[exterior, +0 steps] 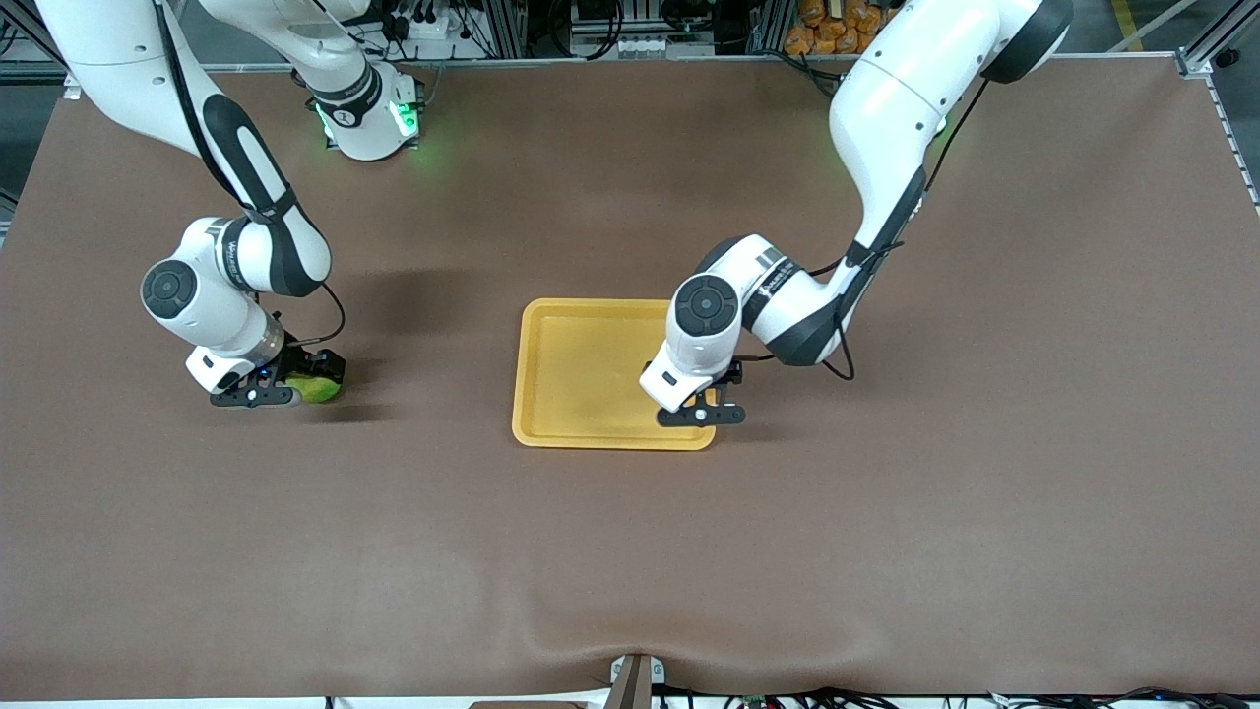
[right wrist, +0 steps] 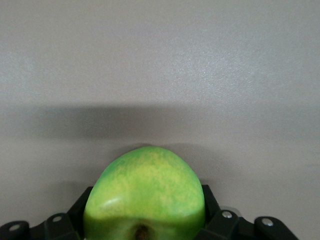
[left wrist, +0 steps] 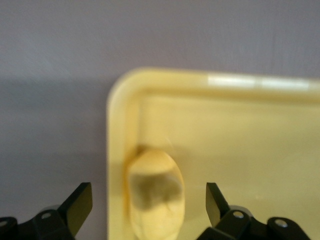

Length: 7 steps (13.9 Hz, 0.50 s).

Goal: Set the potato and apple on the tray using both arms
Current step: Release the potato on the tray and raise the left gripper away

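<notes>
I see my left hand (exterior: 711, 402) low over the corner of the yellow tray (exterior: 581, 374) nearest the front camera at the left arm's end, fingers (left wrist: 80, 202) spread wide with the potato (left wrist: 155, 195) lying loose below them on the tray floor, close against the rim. My right hand (exterior: 300, 384) is down at the brown bench (exterior: 630, 551), well apart from the tray toward the right arm's end, its fingers pinching the green apple (right wrist: 145, 197) from both sides; I cannot tell whether the apple touches the bench
</notes>
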{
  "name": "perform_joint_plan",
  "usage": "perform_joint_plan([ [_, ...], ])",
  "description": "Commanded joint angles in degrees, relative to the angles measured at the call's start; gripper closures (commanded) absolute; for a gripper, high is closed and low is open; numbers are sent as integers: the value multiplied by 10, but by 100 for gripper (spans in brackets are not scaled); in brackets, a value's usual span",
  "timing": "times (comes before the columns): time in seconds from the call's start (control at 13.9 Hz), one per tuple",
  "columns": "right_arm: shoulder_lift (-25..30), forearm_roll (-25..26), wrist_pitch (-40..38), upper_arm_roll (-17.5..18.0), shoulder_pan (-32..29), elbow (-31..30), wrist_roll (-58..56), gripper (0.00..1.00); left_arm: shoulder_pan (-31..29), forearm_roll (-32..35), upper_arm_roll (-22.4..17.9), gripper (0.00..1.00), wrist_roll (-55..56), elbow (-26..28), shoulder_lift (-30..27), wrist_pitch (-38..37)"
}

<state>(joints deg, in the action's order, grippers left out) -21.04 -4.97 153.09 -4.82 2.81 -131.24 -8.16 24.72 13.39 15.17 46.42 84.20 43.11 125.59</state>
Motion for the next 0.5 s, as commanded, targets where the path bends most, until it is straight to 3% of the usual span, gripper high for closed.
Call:
perform_joint_plan([
  [0.0, 11, -4, -2, -2, 11, -5, -6, 100, -26, 12, 1, 0, -13, 8, -44, -12],
  [0.43, 20, -4, -127, 2, 47, 56, -145, 100, -120, 12, -2, 0, -155, 7, -151, -122],
])
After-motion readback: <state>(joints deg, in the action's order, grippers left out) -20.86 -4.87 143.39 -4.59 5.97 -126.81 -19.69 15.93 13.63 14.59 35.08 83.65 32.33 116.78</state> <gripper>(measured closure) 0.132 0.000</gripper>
